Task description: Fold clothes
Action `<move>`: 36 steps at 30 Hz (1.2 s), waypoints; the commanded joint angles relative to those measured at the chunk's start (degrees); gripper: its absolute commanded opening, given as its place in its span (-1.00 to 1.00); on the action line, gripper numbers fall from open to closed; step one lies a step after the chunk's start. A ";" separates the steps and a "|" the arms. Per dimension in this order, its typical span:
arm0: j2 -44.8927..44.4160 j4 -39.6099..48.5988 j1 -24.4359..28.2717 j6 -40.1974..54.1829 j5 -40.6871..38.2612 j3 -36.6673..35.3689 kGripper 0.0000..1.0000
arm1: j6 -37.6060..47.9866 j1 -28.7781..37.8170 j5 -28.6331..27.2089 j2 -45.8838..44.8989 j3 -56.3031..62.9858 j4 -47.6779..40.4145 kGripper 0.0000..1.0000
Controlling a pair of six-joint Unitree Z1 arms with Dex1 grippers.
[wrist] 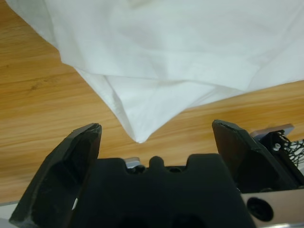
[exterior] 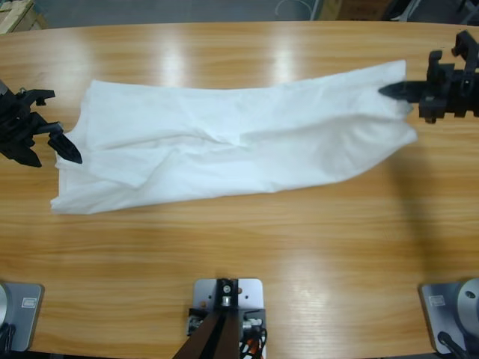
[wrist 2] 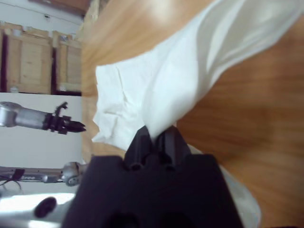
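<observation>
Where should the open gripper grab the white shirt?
Probably at the pointed corner of the T-shirt, coming in steeply from above. It juts between the left gripper's open jaws, while the right gripper pinches the far end.

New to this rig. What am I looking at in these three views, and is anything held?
Two robot arms work at a long wooden table. The high view looks straight down on it; each wrist view looks along one arm's own black two-jaw gripper. A plain white short-sleeved T-shirt of thin fabric lies stretched across the table. The right gripper, at the right edge in the high view, has its jaws shut on one end of the shirt and holds that end lifted. The left gripper, at the left edge in the high view, is open, with a shirt corner between its jaws, not gripped.
</observation>
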 commanded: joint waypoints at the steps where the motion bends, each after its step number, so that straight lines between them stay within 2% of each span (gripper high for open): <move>1: 2.89 -0.45 -0.46 -0.26 0.14 0.97 0.83 | -11.18 -6.83 -8.24 2.42 -3.83 16.51 -1.00; 5: 3.15 -0.47 -0.48 -0.24 0.14 0.97 0.83 | -17.67 -12.44 -9.63 3.28 -10.00 25.72 -1.00; 10: 3.10 -0.45 -0.48 -0.26 0.14 0.97 0.83 | -20.82 -15.11 -11.34 4.59 -16.40 32.10 -1.00; 15: 3.10 -0.50 -0.45 -0.26 0.14 0.97 0.83 | -25.93 -18.15 -15.93 6.31 -24.72 41.35 -1.00; 23: 2.96 -0.45 -0.50 -0.26 0.14 0.97 0.83 | -27.83 -19.33 -21.96 7.03 -32.57 49.19 -1.00; 36: 3.50 -0.47 -0.50 -0.26 -0.05 0.86 0.83 | -28.45 -17.87 -25.12 5.55 -53.53 67.43 -1.00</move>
